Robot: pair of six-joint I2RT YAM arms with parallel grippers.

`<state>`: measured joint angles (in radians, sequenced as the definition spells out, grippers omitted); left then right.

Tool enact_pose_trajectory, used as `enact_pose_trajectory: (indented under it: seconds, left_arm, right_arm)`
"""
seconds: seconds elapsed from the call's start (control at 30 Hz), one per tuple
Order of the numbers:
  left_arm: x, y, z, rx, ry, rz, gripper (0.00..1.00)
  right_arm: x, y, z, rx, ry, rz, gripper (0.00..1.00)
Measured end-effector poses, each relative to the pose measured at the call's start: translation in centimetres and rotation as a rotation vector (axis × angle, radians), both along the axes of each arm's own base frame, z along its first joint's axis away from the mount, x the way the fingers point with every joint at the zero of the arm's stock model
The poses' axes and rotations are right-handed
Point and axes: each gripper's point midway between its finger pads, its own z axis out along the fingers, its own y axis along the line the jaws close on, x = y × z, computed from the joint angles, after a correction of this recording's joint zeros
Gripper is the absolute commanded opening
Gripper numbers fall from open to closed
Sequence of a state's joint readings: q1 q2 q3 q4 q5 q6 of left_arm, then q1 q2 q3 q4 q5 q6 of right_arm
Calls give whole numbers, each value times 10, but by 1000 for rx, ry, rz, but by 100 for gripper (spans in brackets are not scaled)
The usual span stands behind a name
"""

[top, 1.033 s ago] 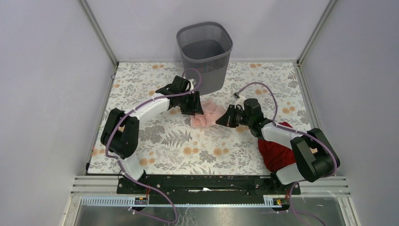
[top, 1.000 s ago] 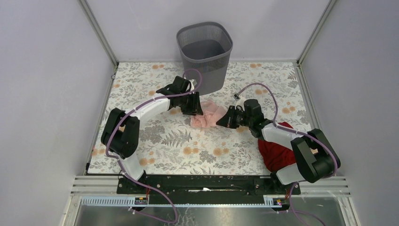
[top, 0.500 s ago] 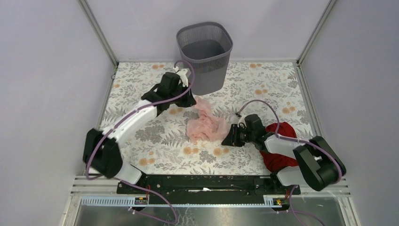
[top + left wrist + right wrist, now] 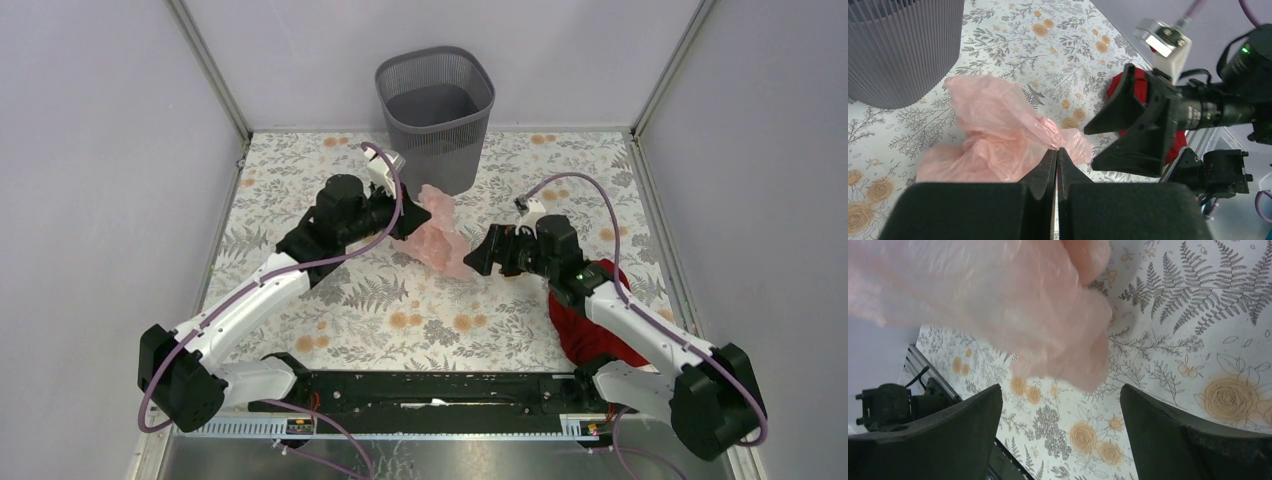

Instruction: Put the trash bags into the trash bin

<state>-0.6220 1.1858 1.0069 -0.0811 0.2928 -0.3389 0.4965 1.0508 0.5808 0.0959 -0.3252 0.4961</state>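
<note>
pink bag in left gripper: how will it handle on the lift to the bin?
Probably very floppy: the pink bag droops crumpled from the shut left gripper, holding no shape. Likely light for its bulk; the film looks thin and translucent. It may drape over the trash bin rim, since it spreads wide.

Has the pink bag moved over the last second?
Yes. The bag, pinched in the shut left gripper, has been drawn back toward the bin, its top now near the bin's base. The right gripper has opened beside it.
</note>
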Motion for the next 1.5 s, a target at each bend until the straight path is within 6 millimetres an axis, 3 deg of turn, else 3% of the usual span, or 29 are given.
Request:
enact_pose_trajectory:
  seconds: [0.13, 0.27, 0.63, 0.77, 0.93, 1.03, 1.13, 1.23, 1.3, 1.5]
  left_arm:
    - [-4, -2, 2, -3, -9, -12, 0]
    - [-10, -4, 2, -4, -19, -25, 0]
    - [-36, -15, 21, -85, -79, -151, 0]
    - [-77, -36, 49, -273, -83, -398, 0]
    - [-125, -38, 65, -433, -63, -639, 0]
    - [-128, -38, 66, -399, -52, -669, 0]
    - [-115, -35, 63, -333, -33, -586, 0]
    - [-103, -11, 41, -259, -11, -377, 0]
    - [-107, 13, 20, -240, 16, -247, 0]
    - [-141, 64, -94, -292, 304, 9, 0]
  right_arm:
    - [18, 7, -7, -19, 47, -23, 92]
    - [18, 12, -20, -26, 91, -16, 93]
    - [17, 18, 5, 26, 5, 4, 94]
    - [17, 2, 18, 12, -61, -66, 95]
    - [17, -34, 49, -54, -182, -204, 98]
    - [14, -51, 65, -69, -242, -267, 98]
    - [9, -60, 72, -73, -263, -294, 98]
    - [6, -58, 69, -73, -249, -273, 98]
    - [4, -51, 59, -76, -220, -235, 98]
    - [-10, -27, 1, -106, -36, -86, 97]
